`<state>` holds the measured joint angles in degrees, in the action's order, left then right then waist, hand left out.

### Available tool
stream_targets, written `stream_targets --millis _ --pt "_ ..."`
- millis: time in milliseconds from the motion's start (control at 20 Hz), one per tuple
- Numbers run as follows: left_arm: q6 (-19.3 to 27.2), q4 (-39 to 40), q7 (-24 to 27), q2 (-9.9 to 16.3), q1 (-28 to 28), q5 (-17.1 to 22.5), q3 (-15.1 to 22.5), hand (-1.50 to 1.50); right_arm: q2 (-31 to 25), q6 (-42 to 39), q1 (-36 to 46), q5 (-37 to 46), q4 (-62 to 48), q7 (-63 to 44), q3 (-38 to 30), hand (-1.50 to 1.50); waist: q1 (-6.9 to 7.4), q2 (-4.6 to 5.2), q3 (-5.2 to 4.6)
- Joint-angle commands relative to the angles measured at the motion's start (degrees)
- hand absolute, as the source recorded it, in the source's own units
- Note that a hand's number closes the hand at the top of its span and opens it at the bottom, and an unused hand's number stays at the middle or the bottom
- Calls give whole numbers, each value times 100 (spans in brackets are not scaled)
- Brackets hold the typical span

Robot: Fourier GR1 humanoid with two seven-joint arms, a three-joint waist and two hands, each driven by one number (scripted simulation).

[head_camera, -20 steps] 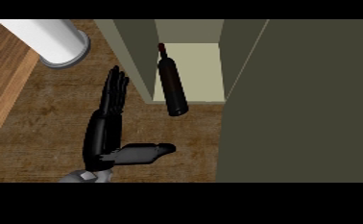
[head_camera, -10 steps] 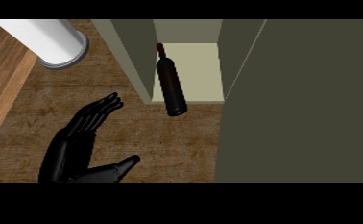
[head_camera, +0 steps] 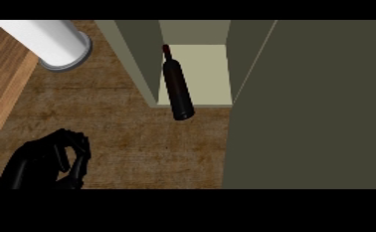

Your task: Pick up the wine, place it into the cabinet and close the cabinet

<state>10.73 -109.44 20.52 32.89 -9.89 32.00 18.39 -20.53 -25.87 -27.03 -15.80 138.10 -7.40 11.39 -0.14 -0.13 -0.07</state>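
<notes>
I note the left hand (head_camera: 47,161) has pulled back, fingers now curled empty; bottle (head_camera: 177,89) beyond them rests in cabinet (head_camera: 140,61), door unclosed.

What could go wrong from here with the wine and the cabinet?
1. The wine lies at the front edge of the cabinet shelf, its base seemingly past the lip, so it may tip out.
2. The open door swings across that edge; closing it could strike the bottle.
3. Only the left hand shows, curled at the lower left, far from the door.
</notes>
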Motion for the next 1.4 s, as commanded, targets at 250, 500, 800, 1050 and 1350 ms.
stream_targets --millis 250,500,800,1050,1350 --pt "-738 164 380 189 -574 150 -515 150 -9 -51 70 -754 968 -740 746 150 41 1 -2" --pt "-1095 -61 181 434 -645 468 -944 150 149 189 1013 -881 678 -1511 1287 150 119 14 -2" --pt "-1616 -149 199 577 -1043 698 -1234 150 1095 680 2315 -347 77 -1761 1995 150 171 5 -2" --pt "-1513 207 211 316 -629 487 -1210 150 1801 1309 3640 -356 -348 -2742 2174 150 127 14 -7" --pt "-1799 137 -62 464 -641 742 -1542 150 2034 2642 5509 -501 -1281 -3015 2142 150 138 5 -3"
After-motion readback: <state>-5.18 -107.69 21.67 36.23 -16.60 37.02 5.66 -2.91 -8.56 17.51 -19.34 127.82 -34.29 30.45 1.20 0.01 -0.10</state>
